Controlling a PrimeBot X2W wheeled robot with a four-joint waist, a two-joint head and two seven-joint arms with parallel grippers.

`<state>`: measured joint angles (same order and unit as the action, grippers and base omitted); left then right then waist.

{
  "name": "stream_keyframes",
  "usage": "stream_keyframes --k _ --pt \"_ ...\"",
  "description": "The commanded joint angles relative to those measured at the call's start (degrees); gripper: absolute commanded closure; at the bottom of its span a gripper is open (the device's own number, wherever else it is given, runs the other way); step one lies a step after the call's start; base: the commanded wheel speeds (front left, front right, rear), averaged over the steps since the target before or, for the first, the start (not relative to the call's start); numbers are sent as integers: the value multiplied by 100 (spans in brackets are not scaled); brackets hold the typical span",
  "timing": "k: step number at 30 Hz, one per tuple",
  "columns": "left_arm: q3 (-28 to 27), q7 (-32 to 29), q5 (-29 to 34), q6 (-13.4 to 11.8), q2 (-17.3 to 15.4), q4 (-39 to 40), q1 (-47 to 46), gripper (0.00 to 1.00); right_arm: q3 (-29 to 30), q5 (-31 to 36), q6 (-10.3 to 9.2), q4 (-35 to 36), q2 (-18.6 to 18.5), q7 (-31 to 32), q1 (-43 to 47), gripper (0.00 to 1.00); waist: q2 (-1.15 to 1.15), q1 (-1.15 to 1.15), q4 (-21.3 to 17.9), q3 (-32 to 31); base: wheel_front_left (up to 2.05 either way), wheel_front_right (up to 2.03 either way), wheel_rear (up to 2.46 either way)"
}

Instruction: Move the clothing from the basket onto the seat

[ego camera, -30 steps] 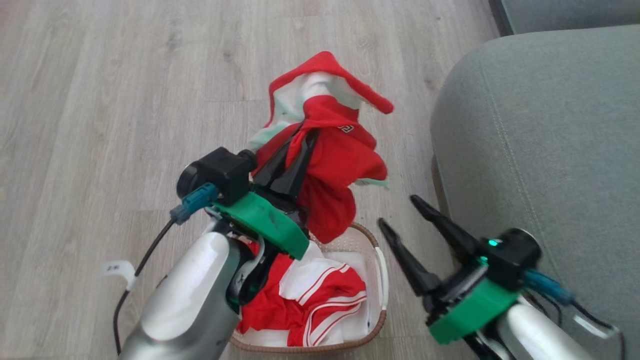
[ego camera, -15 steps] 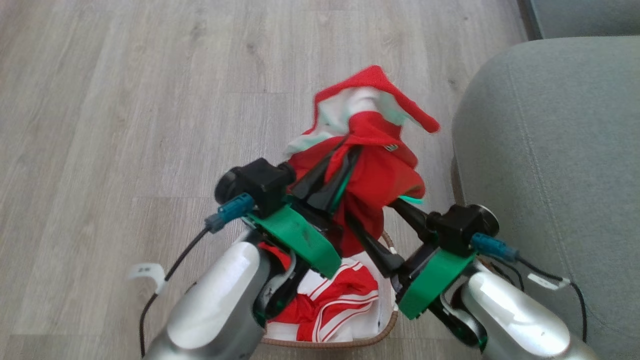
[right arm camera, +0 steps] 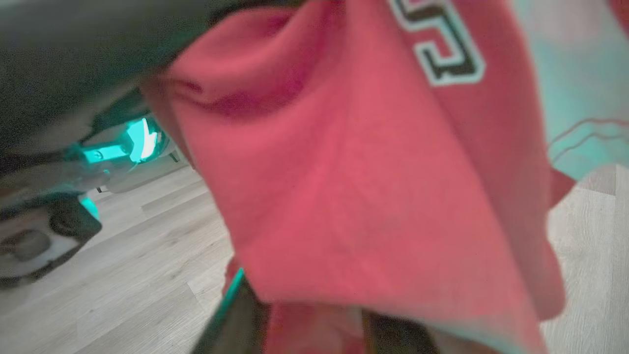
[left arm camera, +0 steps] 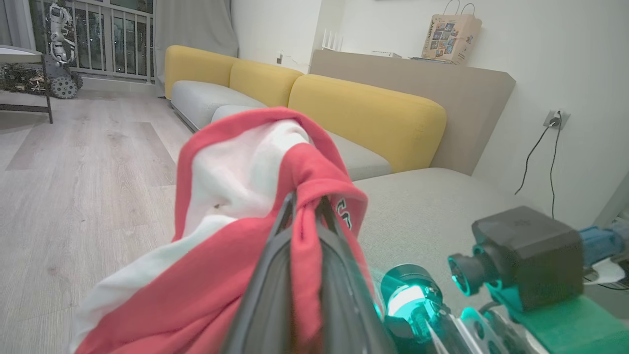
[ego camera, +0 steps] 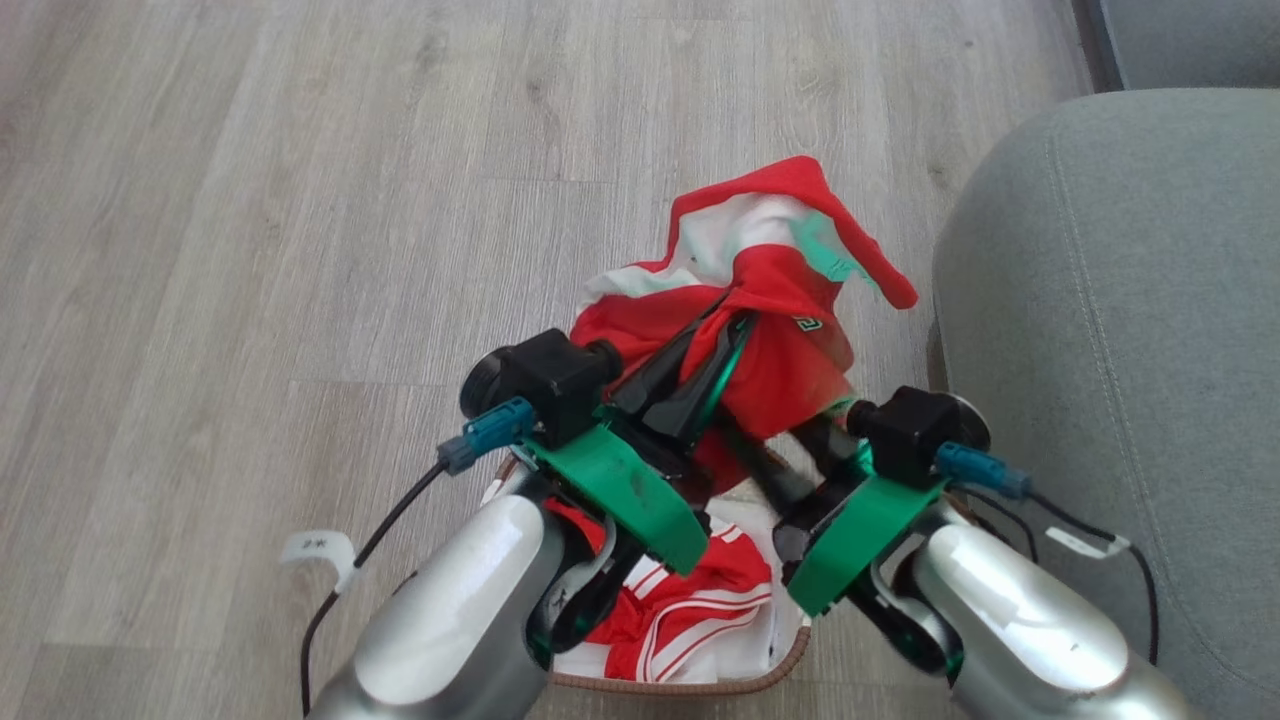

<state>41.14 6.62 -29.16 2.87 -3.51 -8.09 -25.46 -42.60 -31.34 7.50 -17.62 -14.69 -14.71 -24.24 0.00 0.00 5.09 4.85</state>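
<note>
Nearest, the basket (ego camera: 690, 688) sits on the floor (ego camera: 300, 250) with the red, white-striped shorts (ego camera: 690, 610) crumpled inside. Just above it, the left claw (ego camera: 725, 318) is clamped on a bunched fold of the red jersey (ego camera: 790, 370), which hangs in the air over the basket's far side. The right claw (ego camera: 800, 455) reaches in under that hanging cloth. Its wrist view shows red fabric draped across the dark fingers with their tips hidden, so I cannot tell whether it grips or stands apart.

To the right, the seat (ego camera: 1120, 300) lies close beside the basket. Both garments look thin, light and limp. They will likely sag, swing and slide, so a pinch on a thick gather, or on the shorts' waistband, seems the safest hold.
</note>
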Motion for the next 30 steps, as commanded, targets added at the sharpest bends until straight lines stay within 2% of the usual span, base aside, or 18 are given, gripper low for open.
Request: stream_keyframes --k 1,15,17,18,19,20,21,24,30 --pt "-179 48 -33 -60 21 177 -273 100 69 -22 -1 210 62 -29 -145 100 0 0 -7 -2 0 0 0" --pt "-381 212 -181 -213 -130 -99 -81 100 792 178 -1 677 -101 -29 396 100 0 0 -195 -9 0 0 0" --pt "-378 219 -184 -222 -132 -99 -66 96 867 201 -1 717 -114 -29 434 100 0 0 -212 -9 0 0 0" --pt "-375 221 -191 -229 -133 -100 -52 78 943 223 -1 758 -124 -29 472 100 0 0 -230 -9 0 0 0" --pt "-375 225 -196 -240 -136 -98 -39 47 1021 252 -1 802 -137 -29 505 100 0 0 -254 -6 0 0 0" --pt "-373 228 -202 -247 -137 -95 -29 4 1106 285 -1 848 -150 -29 538 100 0 0 -274 -4 0 0 0" --pt "-361 229 -211 -239 -137 -91 -21 0 1182 313 -1 889 -163 -29 573 100 0 0 -296 -3 0 0 0" --pt "-256 229 -227 -148 -139 -45 -2 0 1464 437 -1 1054 -237 -29 690 100 0 0 -407 -3 0 0 0" --pt "-144 209 -182 -131 -189 -84 35 0 1832 578 -1 1360 -381 -29 811 100 0 0 -728 -2 0 0 0"
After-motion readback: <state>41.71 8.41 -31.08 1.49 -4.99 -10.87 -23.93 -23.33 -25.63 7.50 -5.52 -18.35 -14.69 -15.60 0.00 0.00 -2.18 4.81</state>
